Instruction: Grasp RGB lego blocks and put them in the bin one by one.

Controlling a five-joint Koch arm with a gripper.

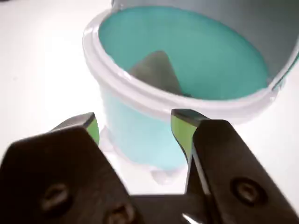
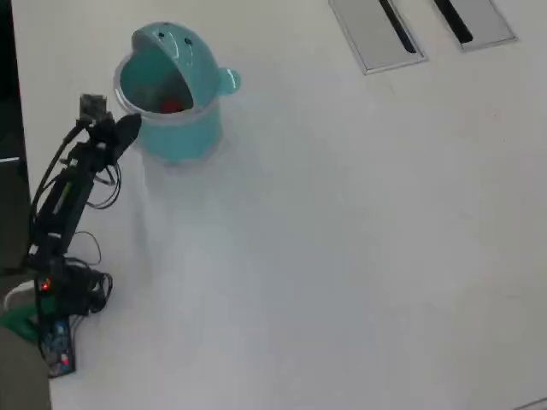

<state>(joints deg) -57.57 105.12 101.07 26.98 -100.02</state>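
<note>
The black pincer (image 1: 135, 123) with green-tipped fingers (image 1: 180, 128) hangs partly open and empty just beside the round teal plastic bin (image 2: 175, 128) on the white counter (image 2: 342, 256). From overhead, a small red block (image 2: 173, 106) shows inside the bin.

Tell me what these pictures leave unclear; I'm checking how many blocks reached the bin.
- Bin contents: the overhead view shows only a small red blur inside; the hooded lid covers the rest.
- Wrist view: the bin's floor is cut off by its near rim; a grey-brown shape is visible inside.
- Blue and yellow-green blocks: not seen in either view.
- Gripper: open, nothing visible between its green pads.
</note>
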